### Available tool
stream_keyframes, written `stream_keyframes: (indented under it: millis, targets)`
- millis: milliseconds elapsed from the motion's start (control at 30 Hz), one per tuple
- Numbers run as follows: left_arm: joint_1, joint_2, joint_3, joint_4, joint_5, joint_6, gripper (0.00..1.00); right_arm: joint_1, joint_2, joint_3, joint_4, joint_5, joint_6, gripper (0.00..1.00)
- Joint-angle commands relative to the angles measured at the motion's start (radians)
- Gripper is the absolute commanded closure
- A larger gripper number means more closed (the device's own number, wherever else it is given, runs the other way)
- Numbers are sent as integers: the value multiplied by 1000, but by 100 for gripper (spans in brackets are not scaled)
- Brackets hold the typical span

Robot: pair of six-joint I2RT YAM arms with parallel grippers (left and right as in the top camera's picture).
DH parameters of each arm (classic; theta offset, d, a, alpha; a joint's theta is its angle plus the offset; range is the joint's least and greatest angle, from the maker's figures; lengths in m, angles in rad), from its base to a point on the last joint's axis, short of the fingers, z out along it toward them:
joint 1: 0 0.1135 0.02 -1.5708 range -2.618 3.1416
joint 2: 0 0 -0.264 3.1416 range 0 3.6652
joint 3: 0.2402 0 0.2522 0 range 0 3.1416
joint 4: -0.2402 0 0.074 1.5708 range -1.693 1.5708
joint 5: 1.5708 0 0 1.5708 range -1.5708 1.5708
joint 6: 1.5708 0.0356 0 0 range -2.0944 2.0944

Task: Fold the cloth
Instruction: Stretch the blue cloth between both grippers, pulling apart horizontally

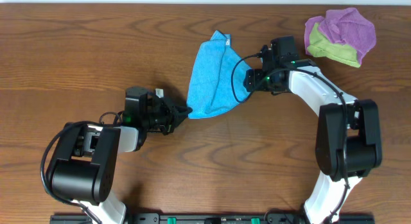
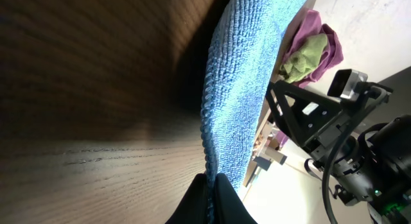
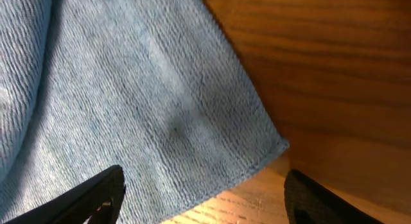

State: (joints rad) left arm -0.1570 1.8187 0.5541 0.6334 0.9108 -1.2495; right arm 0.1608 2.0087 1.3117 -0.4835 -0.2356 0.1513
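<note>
Dark wood-grain counter [image 1: 77, 51] fills our view. Near its middle we see the bright turquoise-blue microfibre cloth [image 1: 212, 76], doubled over into a tall, rough wedge with its narrow end pointing away from us. Our left hand [image 2: 210, 192] is pinched tight on the cloth's near left corner, its black fingers [image 2: 192, 210] meeting on the hem. Our right hand [image 3: 202, 198] sits at the cloth's right edge, fingers [image 3: 96, 195] spread wide and gripping nothing, with a cloth corner lying between them. Well apart, at the far right, a crumpled purple cloth [image 1: 350, 25] rests on a yellow-green cloth [image 1: 334, 52].
</note>
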Motion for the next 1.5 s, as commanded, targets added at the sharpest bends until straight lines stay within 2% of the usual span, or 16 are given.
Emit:
stream_keyframes:
  millis: [0, 200, 267, 300, 333, 367, 600, 1133, 1467]
  targets:
    - [11, 15, -7, -1, 12, 24, 94, -5, 43, -7, 9, -9, 30, 22]
    - [24, 15, -7, -1, 26, 24, 94, -5, 95, -7, 29, -32, 36, 29]
    - [28, 15, -7, -1, 26, 24, 94, -4, 105, -6, 35, -39, 36, 38]
    - [29, 15, -7, -1, 26, 24, 94, -4, 105, -6, 37, -43, 35, 53]
    - [33, 15, -7, -1, 26, 24, 94, -4, 105, -6, 39, -43, 36, 78]
    - [36, 15, -7, -1, 25, 24, 94, -4, 105, -6, 43, -43, 36, 98]
    - [85, 15, -7, 0, 25, 24, 94, -5, 64, -3, -3, -46, 57, 99]
    - [145, 15, 66, -1, 89, 23, 94, -4, -269, -4, -347, 4, 61, 99]
    - [145, 15, 90, -1, 137, 26, 94, -2, -297, -4, -549, 12, 63, 99]
